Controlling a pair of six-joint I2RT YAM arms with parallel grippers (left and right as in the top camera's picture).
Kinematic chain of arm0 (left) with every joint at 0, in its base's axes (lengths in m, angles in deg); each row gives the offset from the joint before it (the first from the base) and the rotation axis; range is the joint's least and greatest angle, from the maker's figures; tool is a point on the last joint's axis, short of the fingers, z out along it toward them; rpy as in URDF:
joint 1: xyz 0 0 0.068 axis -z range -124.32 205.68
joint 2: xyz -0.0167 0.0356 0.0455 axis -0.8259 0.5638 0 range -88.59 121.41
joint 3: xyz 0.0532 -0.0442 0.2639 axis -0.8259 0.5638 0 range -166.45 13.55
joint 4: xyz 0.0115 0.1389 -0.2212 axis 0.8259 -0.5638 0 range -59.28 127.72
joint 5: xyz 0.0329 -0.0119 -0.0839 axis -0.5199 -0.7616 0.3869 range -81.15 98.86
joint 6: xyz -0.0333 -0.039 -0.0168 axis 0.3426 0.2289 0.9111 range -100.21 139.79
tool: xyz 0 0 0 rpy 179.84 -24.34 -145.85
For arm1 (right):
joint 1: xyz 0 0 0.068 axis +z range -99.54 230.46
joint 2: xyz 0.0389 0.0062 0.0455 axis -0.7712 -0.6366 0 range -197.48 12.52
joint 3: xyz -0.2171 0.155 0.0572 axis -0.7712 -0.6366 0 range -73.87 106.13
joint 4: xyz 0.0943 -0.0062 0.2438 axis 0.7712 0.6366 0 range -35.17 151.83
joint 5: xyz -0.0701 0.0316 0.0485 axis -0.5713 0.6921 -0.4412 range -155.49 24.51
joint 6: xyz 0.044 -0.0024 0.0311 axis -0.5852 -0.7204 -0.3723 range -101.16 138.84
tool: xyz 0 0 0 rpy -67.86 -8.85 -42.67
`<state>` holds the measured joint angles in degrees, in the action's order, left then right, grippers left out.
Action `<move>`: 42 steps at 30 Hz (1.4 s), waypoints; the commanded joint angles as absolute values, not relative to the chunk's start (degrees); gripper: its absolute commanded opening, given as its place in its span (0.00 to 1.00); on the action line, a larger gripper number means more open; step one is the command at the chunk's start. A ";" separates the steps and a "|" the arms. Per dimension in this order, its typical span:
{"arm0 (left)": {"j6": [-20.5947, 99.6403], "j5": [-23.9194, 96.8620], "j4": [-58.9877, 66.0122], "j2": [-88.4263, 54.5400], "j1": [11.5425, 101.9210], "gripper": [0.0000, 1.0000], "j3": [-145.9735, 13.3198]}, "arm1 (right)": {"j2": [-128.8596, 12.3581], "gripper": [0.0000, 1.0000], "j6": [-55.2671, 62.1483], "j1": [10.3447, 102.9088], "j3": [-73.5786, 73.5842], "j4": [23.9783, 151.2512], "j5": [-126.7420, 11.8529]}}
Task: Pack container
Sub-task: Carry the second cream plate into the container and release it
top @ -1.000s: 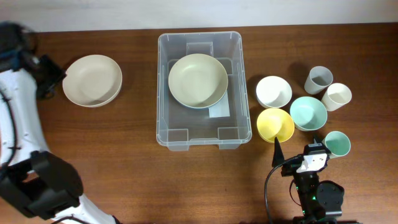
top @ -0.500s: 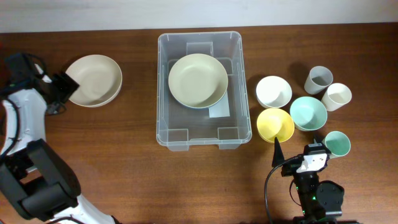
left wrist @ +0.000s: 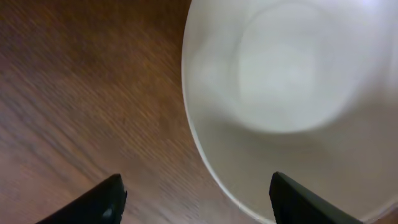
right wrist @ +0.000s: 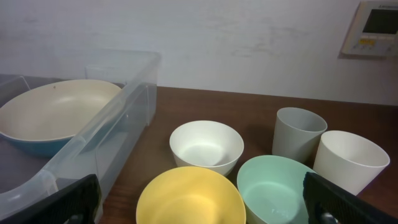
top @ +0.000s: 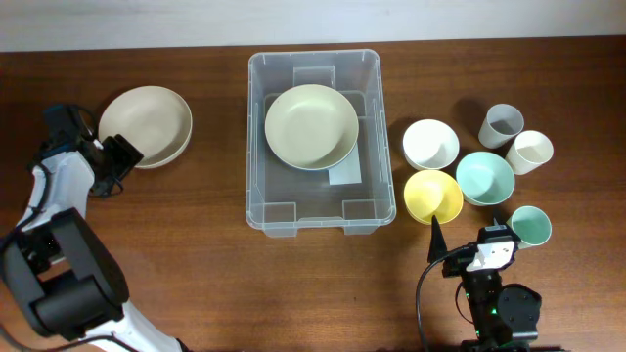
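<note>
Clear container [top: 256, 137] holds one beige bowl [top: 311, 125]; second beige bowl [top: 147, 125] outside

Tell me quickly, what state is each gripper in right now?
Left gripper: open, holding nothing, at the beige plate's rim.
Right gripper: open, holding nothing.

Overhead: fixed, straight down, far enough back that the table [top: 196, 254] fills the frame. The container [top: 256, 186] sits just off centre toward 12 o'clock.

Left wrist: on the left gripper [top: 120, 156] at overhead's 9 o'clock. Aimed down, very close, blurred. It sees only wood and the cream bowl [left wrist: 292, 68] toward 1 o'clock, with its fingertips [left wrist: 102, 202] at 7 and 5. Shares that bowl with overhead.

Right wrist: on the right gripper [right wrist: 199, 208] at overhead's 5 o'clock. Low, near level, facing the wall [right wrist: 217, 37] on overhead's 12 o'clock side. Shares with overhead the container's right side, large bowl [right wrist: 53, 115], yellow bowl [right wrist: 189, 196], white bowl [right wrist: 205, 146], mint bowl [right wrist: 280, 186], grey cup [right wrist: 298, 134] and cream cup [right wrist: 351, 158].
</note>
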<state>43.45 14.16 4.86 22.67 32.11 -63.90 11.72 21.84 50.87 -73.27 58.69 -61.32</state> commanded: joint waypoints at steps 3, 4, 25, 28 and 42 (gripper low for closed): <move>44.65 13.35 8.44 27.46 31.96 0.72 -62.87 | 12.18 0.99 21.78 50.82 -73.56 58.95 -61.41; 44.65 13.59 9.16 27.68 31.96 0.68 -62.87 | 12.16 0.99 21.78 50.82 -73.56 58.95 -61.41; 43.27 13.74 7.20 22.78 31.91 0.01 -66.81 | 12.16 0.99 21.76 50.82 -73.56 58.95 -61.41; 43.27 13.78 5.10 17.38 32.24 0.01 -68.93 | 12.16 0.99 21.78 50.82 -73.56 58.95 -61.41; 41.96 13.30 2.52 -10.48 51.74 0.01 -70.20 | 12.16 0.99 21.78 50.82 -73.56 58.95 -61.41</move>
